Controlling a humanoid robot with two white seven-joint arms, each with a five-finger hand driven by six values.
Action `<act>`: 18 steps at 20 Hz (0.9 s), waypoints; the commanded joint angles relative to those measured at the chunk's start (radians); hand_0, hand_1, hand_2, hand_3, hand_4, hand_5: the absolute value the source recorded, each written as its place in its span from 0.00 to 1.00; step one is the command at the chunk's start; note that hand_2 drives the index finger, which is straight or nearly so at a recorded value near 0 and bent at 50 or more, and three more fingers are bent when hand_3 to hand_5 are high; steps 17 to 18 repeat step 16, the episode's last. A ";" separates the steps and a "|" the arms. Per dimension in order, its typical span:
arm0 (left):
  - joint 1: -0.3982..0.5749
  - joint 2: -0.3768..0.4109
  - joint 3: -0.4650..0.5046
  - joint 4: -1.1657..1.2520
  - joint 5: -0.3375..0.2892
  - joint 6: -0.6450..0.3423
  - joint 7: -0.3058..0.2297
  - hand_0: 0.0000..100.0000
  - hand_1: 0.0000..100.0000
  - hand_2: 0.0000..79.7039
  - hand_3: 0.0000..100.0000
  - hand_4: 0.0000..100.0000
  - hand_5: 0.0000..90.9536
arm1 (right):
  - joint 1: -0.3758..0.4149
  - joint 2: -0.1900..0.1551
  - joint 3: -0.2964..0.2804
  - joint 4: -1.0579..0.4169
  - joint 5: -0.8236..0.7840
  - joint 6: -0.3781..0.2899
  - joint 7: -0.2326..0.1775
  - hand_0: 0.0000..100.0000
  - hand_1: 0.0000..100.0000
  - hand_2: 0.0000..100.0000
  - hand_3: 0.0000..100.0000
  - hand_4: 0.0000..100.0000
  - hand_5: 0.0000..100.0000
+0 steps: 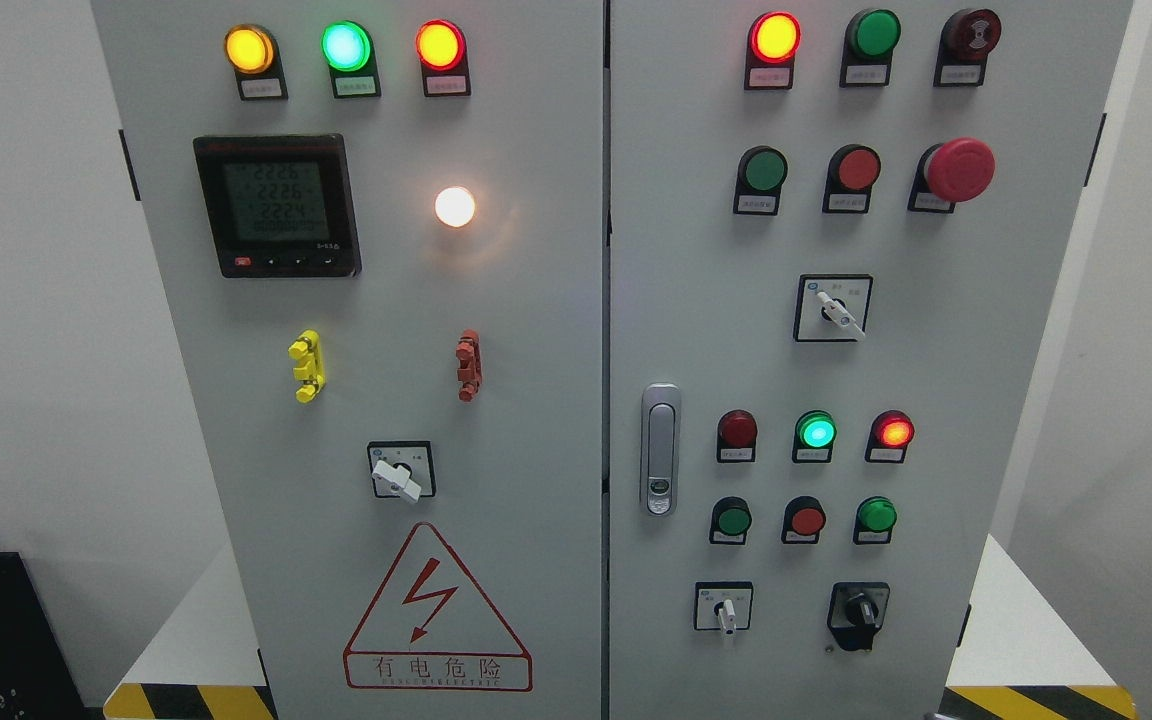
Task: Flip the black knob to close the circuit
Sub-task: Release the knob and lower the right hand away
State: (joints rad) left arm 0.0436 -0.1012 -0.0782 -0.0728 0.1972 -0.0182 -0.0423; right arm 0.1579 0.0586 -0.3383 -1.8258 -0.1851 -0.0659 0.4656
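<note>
The black knob (859,610) sits low on the right door of the grey control cabinet (496,330), at the bottom of the button field, just right of a small white selector switch (726,610) and below a green push button (876,515). From the head view its handle points roughly straight up and down on a black base plate. It looks like a rigid moulded rotary switch, fixed to the panel, so it will likely turn against a firm spring detent rather than move freely. The narrow raised rib across its middle seems the best place to pinch, fingers either side. Its plastic may be smooth, so a slipping grip is a risk. Neither robot hand shows in this view, so their state cannot be told.
</note>
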 commanded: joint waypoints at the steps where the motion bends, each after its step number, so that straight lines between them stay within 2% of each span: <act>1: 0.001 0.000 0.000 0.001 0.001 0.000 -0.001 0.12 0.56 0.00 0.00 0.00 0.00 | 0.063 0.032 -0.056 -0.020 -0.096 -0.026 0.013 0.00 0.07 0.00 0.04 0.00 0.00; 5: -0.001 0.000 0.000 -0.001 0.001 0.000 -0.001 0.12 0.56 0.00 0.00 0.00 0.00 | 0.088 0.033 -0.053 -0.023 -0.097 -0.041 0.044 0.00 0.09 0.00 0.06 0.00 0.00; 7: -0.001 0.000 0.000 0.001 0.001 0.000 -0.001 0.12 0.56 0.00 0.00 0.00 0.00 | 0.092 0.050 -0.053 -0.026 -0.097 -0.043 0.050 0.00 0.09 0.00 0.07 0.01 0.00; 10: 0.001 0.000 0.000 -0.001 -0.002 0.000 -0.001 0.12 0.56 0.00 0.00 0.00 0.00 | 0.100 0.053 -0.053 -0.029 -0.112 -0.043 0.073 0.00 0.10 0.00 0.08 0.02 0.00; 18: -0.001 0.000 0.000 0.001 -0.002 0.000 -0.001 0.12 0.56 0.00 0.00 0.00 0.00 | 0.103 0.052 -0.053 -0.027 -0.117 -0.042 0.077 0.00 0.11 0.00 0.09 0.03 0.00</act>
